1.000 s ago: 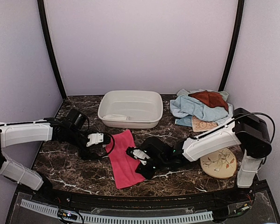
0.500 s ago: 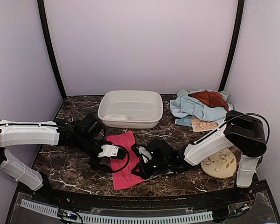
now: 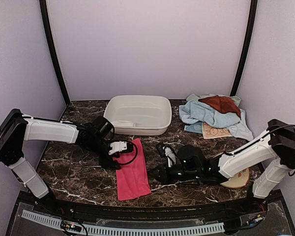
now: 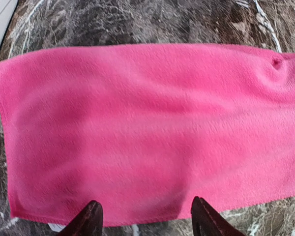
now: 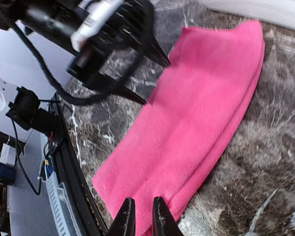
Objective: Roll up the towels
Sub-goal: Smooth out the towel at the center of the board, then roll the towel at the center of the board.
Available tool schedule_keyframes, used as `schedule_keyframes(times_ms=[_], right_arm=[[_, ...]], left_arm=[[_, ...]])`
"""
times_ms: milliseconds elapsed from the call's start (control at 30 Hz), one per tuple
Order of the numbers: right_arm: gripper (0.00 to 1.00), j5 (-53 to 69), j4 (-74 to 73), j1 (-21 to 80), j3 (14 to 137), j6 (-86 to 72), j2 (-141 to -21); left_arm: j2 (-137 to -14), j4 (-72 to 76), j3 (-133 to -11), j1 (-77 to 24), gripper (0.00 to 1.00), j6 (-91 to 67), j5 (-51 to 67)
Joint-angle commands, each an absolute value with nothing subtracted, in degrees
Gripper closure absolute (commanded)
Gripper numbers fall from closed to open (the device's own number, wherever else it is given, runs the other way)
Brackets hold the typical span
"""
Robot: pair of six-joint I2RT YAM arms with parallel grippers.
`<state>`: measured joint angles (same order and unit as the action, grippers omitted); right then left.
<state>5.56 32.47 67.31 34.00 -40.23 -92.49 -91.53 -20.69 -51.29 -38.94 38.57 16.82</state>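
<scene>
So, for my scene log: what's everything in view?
pink cloth towel: one, bright pink, flat, near centre
white rectangular plastic basin: one, white, rear centre
light blue cloth towel: one, rear-right pile
rust-brown towel: one, atop that pile
patterned beige towel: one, pile's near edge
round beige leaf-pattern disc: one, near right, partly hidden
dark marble table: one, under everything
left arm: white-black, jaws open at pink towel's left edge
right arm: white-black, jaws slightly apart by its right edge

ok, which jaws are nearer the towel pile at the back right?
Right. The right jaws are in front and left of the towel pile, just right of the pink towel. The left jaws are farther away, at its left edge.
</scene>
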Motion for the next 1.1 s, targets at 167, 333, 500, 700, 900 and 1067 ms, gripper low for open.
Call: schedule_keyframes(times_ms=[167, 333, 500, 700, 900, 1067], right_arm=[[0.88, 4.1, 25.6, 72.8, 44.6, -20.6, -94.6], [0.93, 5.6, 23.6, 74.6, 46.1, -21.5, -101.5], [0.95, 0.0, 18.3, 74.3, 45.5, -24.0, -101.4], [0.99, -4.3, 2.0, 74.9, 50.1, -21.3, -104.5], [0.96, -4.7, 3.3, 76.2, 48.6, -19.0, -103.1], [0.94, -5.0, 7.9, 77.4, 49.5, -18.9, -101.6]], left_arm=[[-97.3, -18.6, -58.9, -39.3, 0.36, 34.3, 15.4], [-101.3, -18.0, -57.5, -39.2, 0.35, 35.3, 13.3], [-104.5, -17.4, -56.8, -39.0, 0.35, 37.2, 10.2], [-105.9, -16.9, -58.8, -38.7, 0.31, 39.4, 7.2], [-106.1, -18.4, -63.0, -37.4, 0.25, 40.2, 6.9], [-103.7, -20.3, -65.4, -36.2, 0.24, 40.7, 8.4]])
